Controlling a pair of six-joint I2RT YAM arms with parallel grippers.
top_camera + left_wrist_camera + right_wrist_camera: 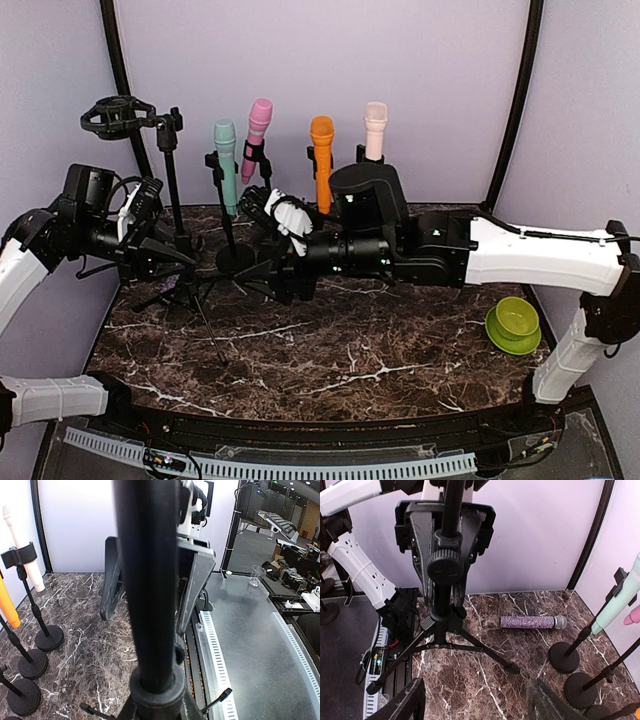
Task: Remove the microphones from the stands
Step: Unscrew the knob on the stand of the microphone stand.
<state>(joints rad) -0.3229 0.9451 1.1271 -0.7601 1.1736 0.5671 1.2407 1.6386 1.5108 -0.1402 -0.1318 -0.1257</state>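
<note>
The dark marble table [330, 350] runs from the near edge to the back wall. On its right side, fairly near, sits a green bowl [515, 322], well apart from everything else.

Farther in, the right arm reaches across the table from right to left. Its right claw [477, 702] stands partly open with nothing between the fingers [402, 702]. It points at the tripod stand [442, 605] without touching it.

On the left, the left claw [150, 595] is closed tight on the upright pole of the tripod stand, one finger on each side. The stand's three legs are spread above the marble. A black ring-shaped holder [118, 117] sits at its top, on the left.

The purple glittery microphone [532, 622] is off the stand. It lies flat on the table at the left side, beyond the tripod's feet and close to the wall, with its silver head pointing toward the far stands. No claw touches it.

Along the far edge, four round-based stands carry a teal microphone [226, 165], a pink microphone [256, 135], an orange microphone [322, 160] and a cream microphone [375, 130], left to right.
</note>
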